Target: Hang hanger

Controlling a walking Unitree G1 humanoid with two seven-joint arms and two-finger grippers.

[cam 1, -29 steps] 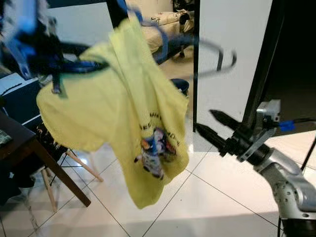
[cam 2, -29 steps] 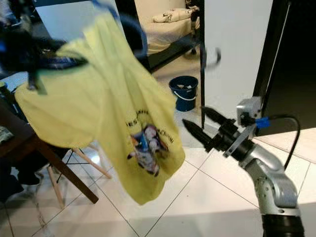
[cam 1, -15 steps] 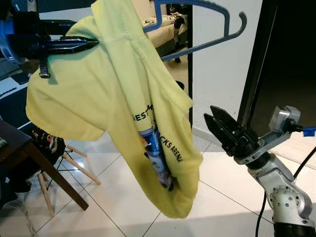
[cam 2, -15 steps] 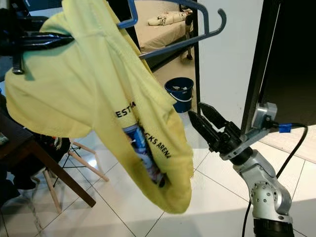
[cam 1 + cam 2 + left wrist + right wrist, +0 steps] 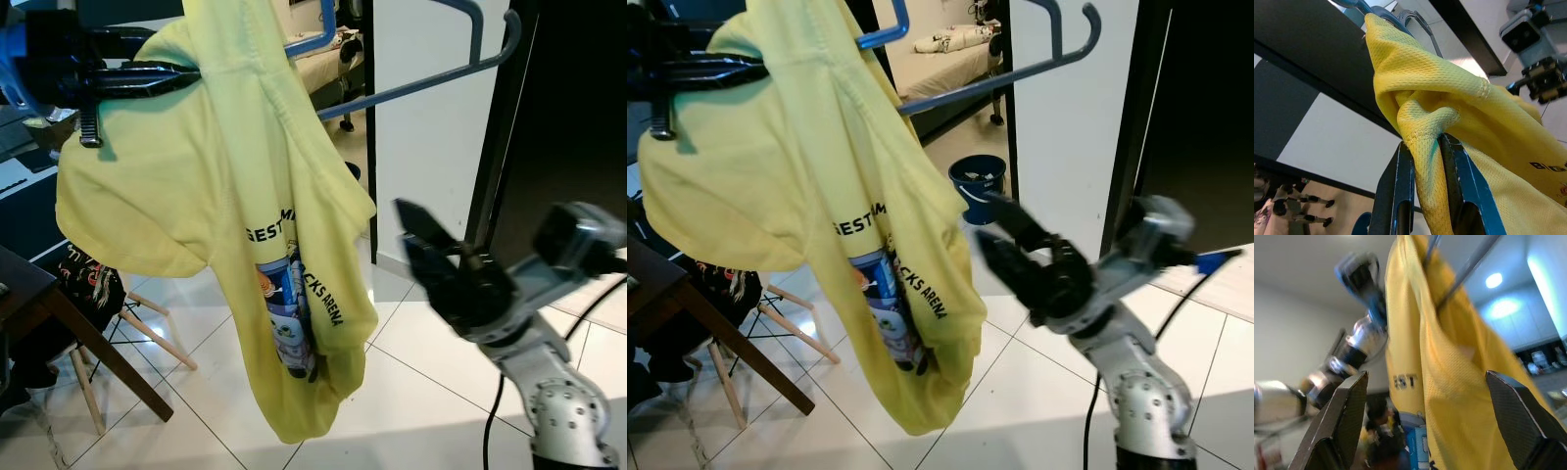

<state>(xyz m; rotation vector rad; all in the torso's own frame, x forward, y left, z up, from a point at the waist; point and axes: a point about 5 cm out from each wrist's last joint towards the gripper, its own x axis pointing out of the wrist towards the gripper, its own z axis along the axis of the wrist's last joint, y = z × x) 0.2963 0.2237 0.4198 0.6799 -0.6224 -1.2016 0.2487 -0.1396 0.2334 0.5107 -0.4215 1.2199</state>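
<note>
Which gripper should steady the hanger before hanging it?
Right, probably. The right gripper is open, free and pointed at the shirt just below the hanger. The left gripper is shut on the shirt, holding it up.

Shirt (image 5: 235, 225) hangs from hanger (image 5: 411, 83), just right of left gripper (image 5: 162, 78). Right gripper (image 5: 431, 259) sits right of shirt, apparently apart. Bucket (image 5: 978, 186) behind; chair (image 5: 98, 313) below left gripper.
</note>
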